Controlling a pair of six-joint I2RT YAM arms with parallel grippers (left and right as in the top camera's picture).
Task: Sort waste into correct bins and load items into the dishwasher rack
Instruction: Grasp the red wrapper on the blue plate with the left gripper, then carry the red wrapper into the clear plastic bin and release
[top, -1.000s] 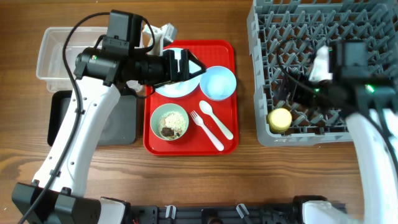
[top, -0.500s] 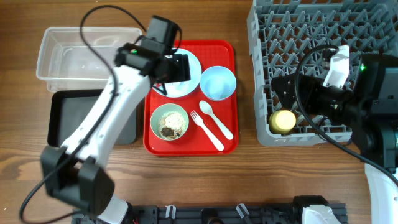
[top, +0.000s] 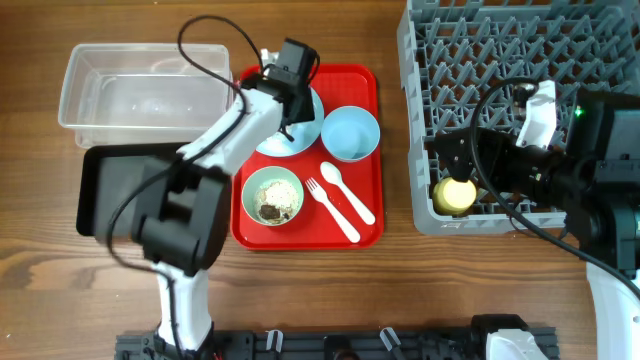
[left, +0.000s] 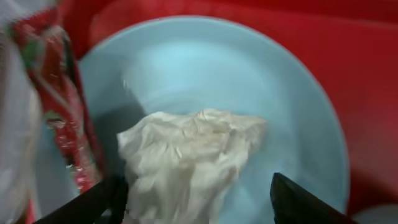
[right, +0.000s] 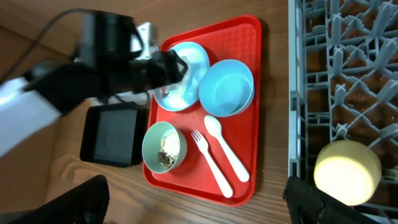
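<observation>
Presently the left gripper (left: 199, 200) stands wide-jawed astride the crumpled tissue (left: 186, 155) on the plate (left: 261, 74), not gripping it. Seen from the left wrist, the tissue's long axis runs seven to one o'clock. The red wrapper (left: 59, 93) lies twelve-to-six at nine o'clock. The right gripper (right: 199, 200) gapes empty.

- Robot test bench, staged as a dish-clearing station.
- Bare wood-grain table (top: 400, 290) carrying grey dishwasher rack (top: 470, 40), red serving tray (top: 310, 236), clear tub (top: 70, 100), black tray (top: 100, 200).
- Arm bases (top: 180, 335) at the near edge.
</observation>
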